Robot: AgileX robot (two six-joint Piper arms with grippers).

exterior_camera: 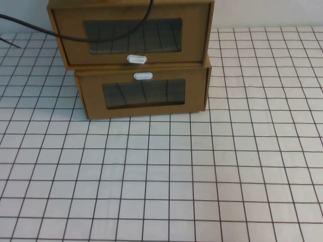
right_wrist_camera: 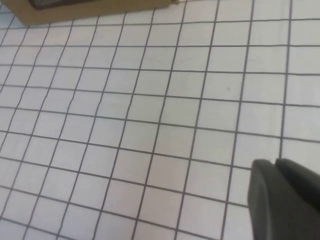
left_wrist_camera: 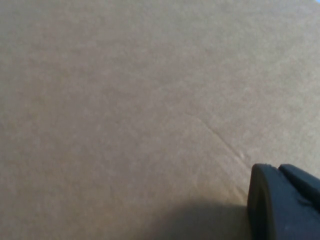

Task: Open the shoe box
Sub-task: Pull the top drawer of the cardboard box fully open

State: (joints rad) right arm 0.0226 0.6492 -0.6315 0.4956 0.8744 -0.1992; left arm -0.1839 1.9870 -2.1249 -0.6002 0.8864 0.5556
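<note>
Count: two cardboard shoe boxes, stacked, both closed. The upper box (exterior_camera: pixel 131 33) sits on the lower box (exterior_camera: pixel 144 93), offset slightly to the robot's left. Each front carries one dark window, two in total, and one white handle, two in total: the upper handle (exterior_camera: pixel 137 59) sits below its window and the lower handle (exterior_camera: pixel 143 76) above its own. One black cable (exterior_camera: pixel 30 25) crosses the upper front.

Right gripper (right_wrist_camera: pixel 285 200): I read its jaws as clenched with nothing between them. It hangs over the gridded surface (exterior_camera: pixel 202 176). A single box corner (right_wrist_camera: pixel 75 10) lies well apart from it, with open grid between the two.

Left gripper (left_wrist_camera: pixel 282 200): only its edge shows, and I cannot tell whether it is released or clenched. Plain cardboard (left_wrist_camera: pixel 125 100) lies close in front of it. I cannot tell which box this is.

Neither gripper appears in the high view.
</note>
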